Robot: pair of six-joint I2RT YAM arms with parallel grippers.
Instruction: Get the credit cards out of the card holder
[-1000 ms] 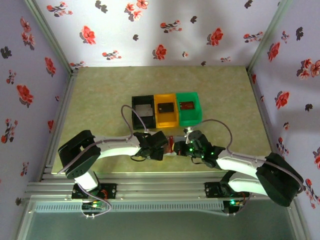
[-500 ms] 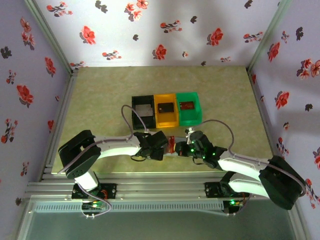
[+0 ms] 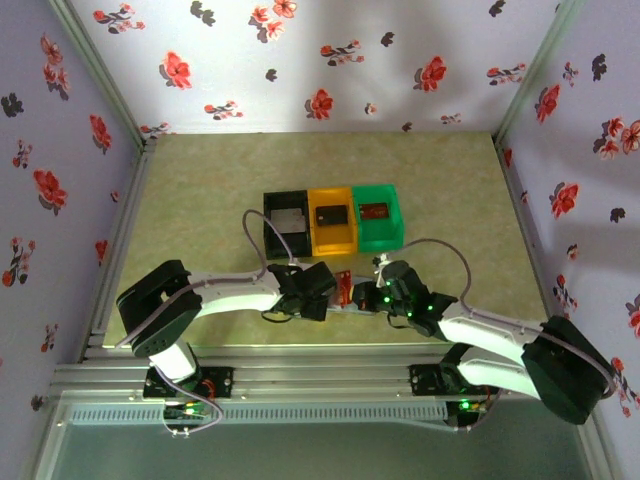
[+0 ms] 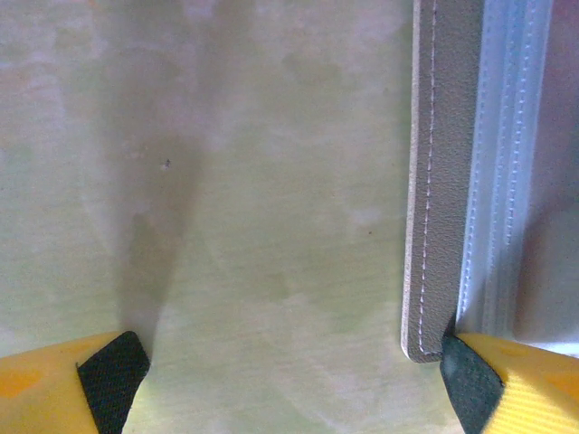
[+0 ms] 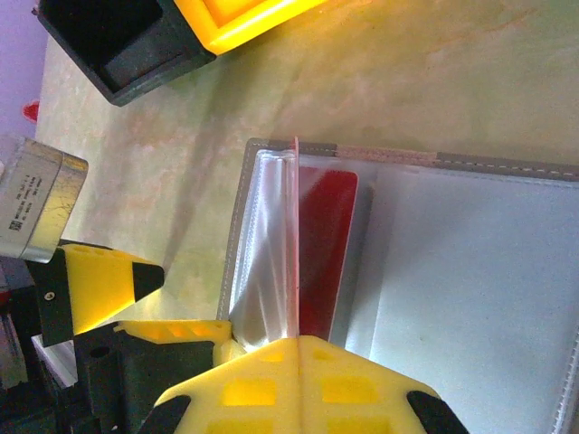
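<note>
My right gripper (image 5: 298, 351) is pinched shut on a thin reddish-brown credit card (image 5: 323, 237) in the flat grey stitched card holder (image 5: 470, 271). I judge a straight pull along the pocket best, while my left gripper (image 4: 289, 387), fingers spread wide, rests one pad on the holder's corner. At 12 o'clock of the holder, the black plastic bin (image 3: 268, 232), orange bin (image 3: 332, 246) and green bin (image 3: 380, 243) stand near enough to snag the card.

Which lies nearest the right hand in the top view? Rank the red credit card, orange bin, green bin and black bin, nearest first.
1. In the grip itself: the red credit card, pinched by the right hand.
2. Just beyond the hand: the orange bin and the green bin, too close to call.
3. At the row's left end: the black bin, farthest.
</note>
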